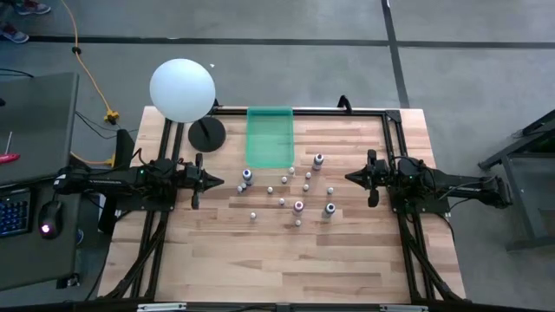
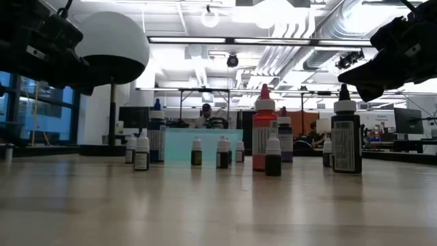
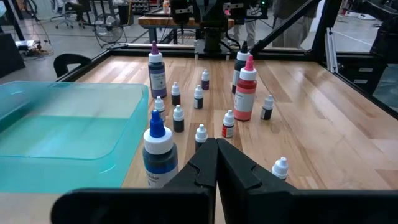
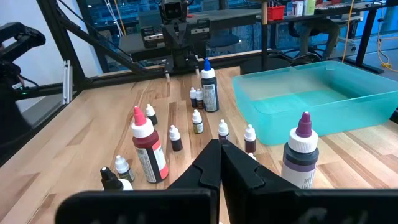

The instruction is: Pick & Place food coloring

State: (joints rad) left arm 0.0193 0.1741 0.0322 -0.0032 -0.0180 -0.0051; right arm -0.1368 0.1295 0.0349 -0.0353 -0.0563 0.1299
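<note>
About a dozen upright food coloring bottles [image 1: 298, 206], mostly tiny and white-capped, scattered mid-table.

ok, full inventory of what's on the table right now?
small white-capped food coloring bottles: about ten, dark or pale bodies, scattered mid-table between the arms
larger food coloring bottles: four; red, purple, blue-tipped and black-tipped, standing among the small ones
translucent green plastic tray: one, far-centre of table, nothing visible inside
white ball-shaped lamp: one, black round base, far-left corner
wooden table: one, light planks, black frame
left gripper: shut, holds nothing, left of the bottles
right gripper: shut, holds nothing, right of the bottles
</note>
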